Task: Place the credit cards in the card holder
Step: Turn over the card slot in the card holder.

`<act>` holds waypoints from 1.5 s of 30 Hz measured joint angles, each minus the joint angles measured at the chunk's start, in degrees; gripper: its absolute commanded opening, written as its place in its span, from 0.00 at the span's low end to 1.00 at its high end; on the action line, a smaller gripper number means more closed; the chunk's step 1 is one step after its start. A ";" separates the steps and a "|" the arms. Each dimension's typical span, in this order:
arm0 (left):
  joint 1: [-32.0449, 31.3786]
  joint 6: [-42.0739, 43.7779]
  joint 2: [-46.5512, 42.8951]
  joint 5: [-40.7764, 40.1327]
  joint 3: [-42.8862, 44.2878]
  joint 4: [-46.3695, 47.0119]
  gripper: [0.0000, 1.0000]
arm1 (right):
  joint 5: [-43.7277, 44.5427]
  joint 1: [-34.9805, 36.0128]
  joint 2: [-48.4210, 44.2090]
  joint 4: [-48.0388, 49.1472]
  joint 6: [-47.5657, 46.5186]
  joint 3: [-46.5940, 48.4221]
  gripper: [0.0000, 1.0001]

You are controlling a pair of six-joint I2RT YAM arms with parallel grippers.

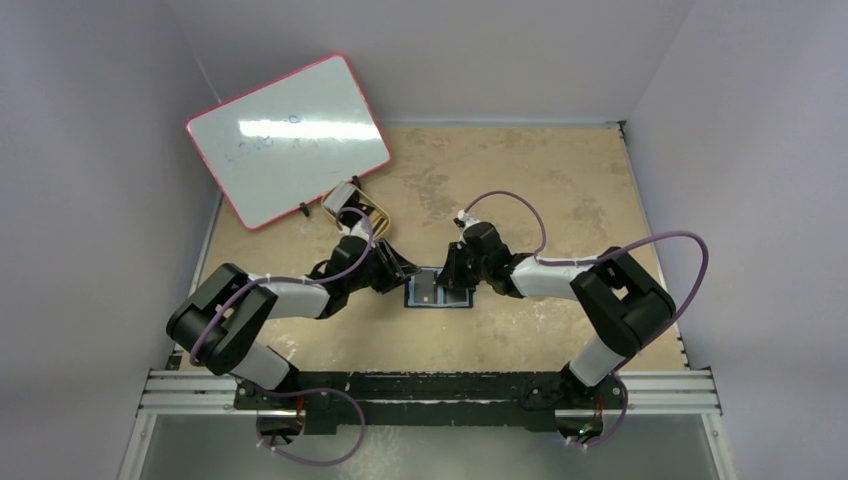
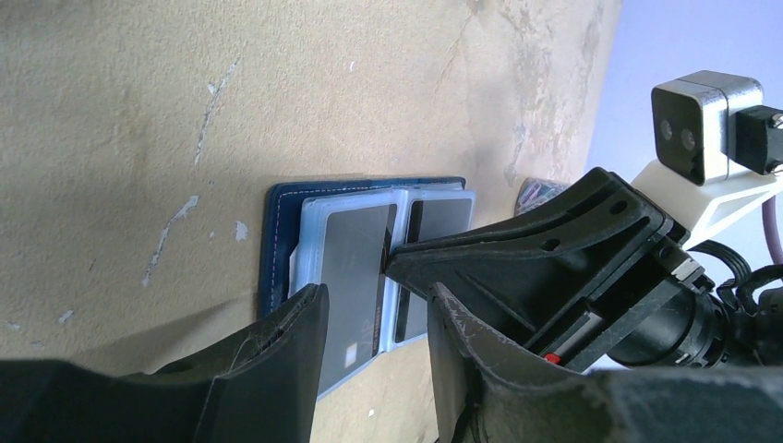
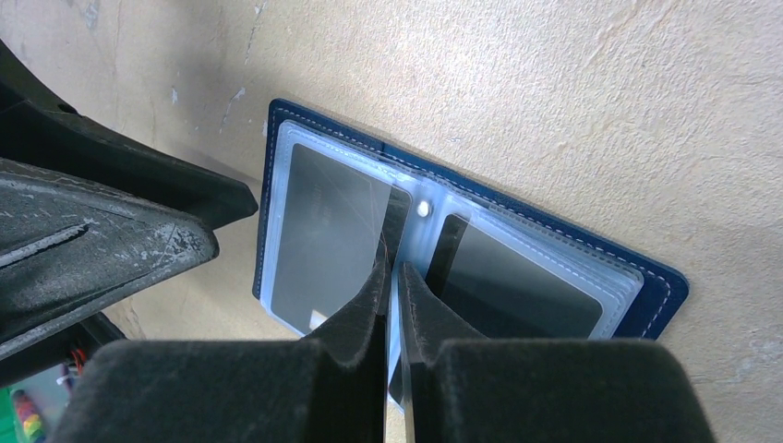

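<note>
A robotics lab test cell: plain walls [image 1: 90, 150] boxing a scuffed table [image 1: 560, 190], aluminium mounting rail [image 1: 430, 390], whiteboard [image 1: 288, 135] upper left.

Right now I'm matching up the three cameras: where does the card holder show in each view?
Top external: card holder lies open just below picture centre.
Left wrist: card holder at centre, navy edge on the left.
Right wrist: card holder at centre, slanting down to the right.
Shared landmark: right claw, its tip at the holder's middle fold in every view.
</note>
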 measured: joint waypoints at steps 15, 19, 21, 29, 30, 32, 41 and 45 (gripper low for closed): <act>0.02 0.85 3.61 0.22 0.20 1.57 0.43 | -0.04 0.00 0.22 0.42 0.07 0.00 0.09; 0.02 0.83 4.13 0.28 0.20 2.67 0.43 | -0.07 -0.02 0.33 0.66 0.07 0.00 0.09; 0.02 0.83 4.24 0.44 0.20 2.91 0.43 | -0.15 -0.02 0.44 0.83 0.07 0.00 0.09; -0.59 0.61 4.24 1.51 0.20 4.31 0.38 | -0.42 -0.02 0.87 1.60 0.13 0.02 0.09; -0.74 0.61 4.24 1.60 0.20 4.59 0.36 | -0.46 -0.02 0.94 1.75 0.20 0.02 0.10; -1.01 0.52 4.24 2.10 0.20 5.14 0.32 | -0.48 -0.02 1.05 2.03 0.26 0.02 0.09; -1.60 -0.31 4.24 3.41 0.20 6.32 0.00 | -0.52 -0.02 1.03 2.12 0.35 0.04 0.14; -1.60 0.28 4.20 3.21 0.87 3.85 0.00 | -0.37 -0.02 -0.26 -0.35 0.11 0.33 0.20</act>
